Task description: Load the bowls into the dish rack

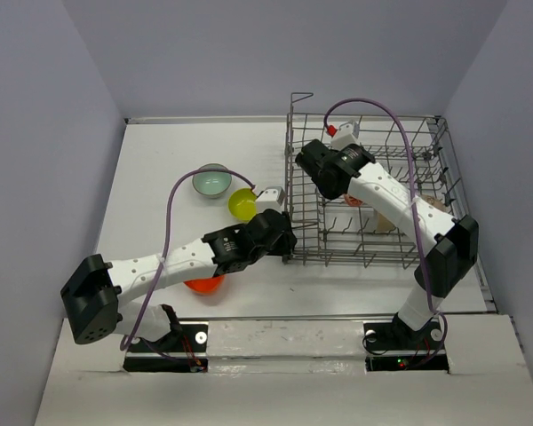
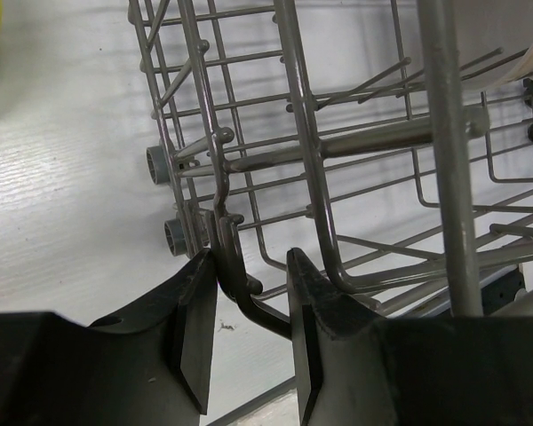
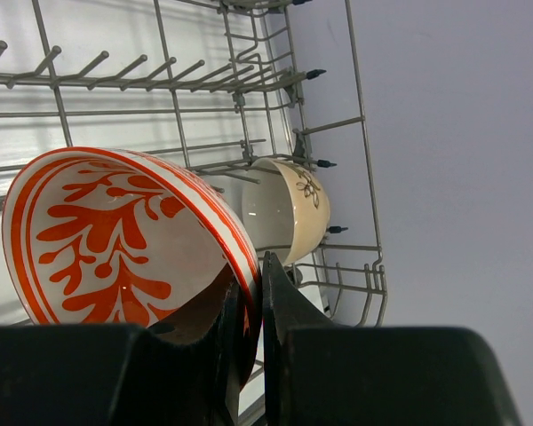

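so my right end effector (image 3: pixel 249 286) is clenched on the rim of the red-patterned bowl (image 3: pixel 115 235). It's white inside, with an orange-red leafy branch and striped rings round the edge, and it's tipped up on edge inside the dish rack (image 1: pixel 373 248). Just behind it a cream bowl (image 3: pixel 293 209) lies on its side among the tines, glossy white inside with a little brown sprig on the outside, close to the rack's side wall. My left end effector (image 2: pixel 249 275) is grasping a bent wire at the rack's near left corner, and the wire touches both pads. The rack is grey wire with tall grid sides and rows of tines, sitting on the right half of the counter (image 1: pixel 160 160). To its left, the teal bowl (image 1: pixel 211 182) and lime-yellow bowl (image 1: pixel 242 204) sit just beside each other, and the orange-red bowl (image 1: pixel 204 284) is half hidden under my left arm. The counter is white and faintly grained, and the walls (image 1: pixel 249 53) are plain pale lavender-grey on three sides.
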Robot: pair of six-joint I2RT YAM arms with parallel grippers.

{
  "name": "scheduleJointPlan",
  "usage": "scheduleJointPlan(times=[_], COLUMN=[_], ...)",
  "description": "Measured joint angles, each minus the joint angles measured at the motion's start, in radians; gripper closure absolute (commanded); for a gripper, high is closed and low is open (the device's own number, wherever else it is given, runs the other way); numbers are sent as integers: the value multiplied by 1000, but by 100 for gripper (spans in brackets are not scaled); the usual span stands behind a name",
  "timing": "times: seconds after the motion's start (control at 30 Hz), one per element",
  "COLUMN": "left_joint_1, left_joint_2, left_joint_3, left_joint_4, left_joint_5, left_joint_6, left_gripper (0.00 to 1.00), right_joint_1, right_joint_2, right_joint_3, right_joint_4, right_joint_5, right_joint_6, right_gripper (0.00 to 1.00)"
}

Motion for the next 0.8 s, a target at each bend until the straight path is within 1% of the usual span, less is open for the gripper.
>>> scheduleJointPlan(times=[0.2, 0.43, 0.57, 0.6, 0.67, 0.73, 0.8], left_joint_1=[-3, -10, -12, -13, -14, -14, -14], left_joint_2=[9, 73, 101, 104, 104, 103, 97], left_joint_3=[7, 60, 70, 70, 70, 69, 65], left_joint_4=[5, 28, 64, 72, 76, 78, 84], left_joint_5=[16, 51, 73, 77, 82, 82, 82], left_joint_6=[8, 16, 16, 16, 16, 16, 20], left_gripper=[82, 80, 74, 68, 64, 55, 52], right_joint_1=[0, 0, 0, 0, 0, 0, 0], right_joint_2=[0, 0, 0, 0, 0, 0, 0], right_joint_3=[-29, -56, -77, -79, -83, -92, -100], right_joint_4=[0, 1, 0, 0, 0, 1, 0], right_joint_5=[-1, -2, -2, -2, -2, -2, -2], right_joint_6=[0, 0, -3, -4, -5, -4, -4], right_gripper=[93, 92, 92, 92, 91, 91, 91])
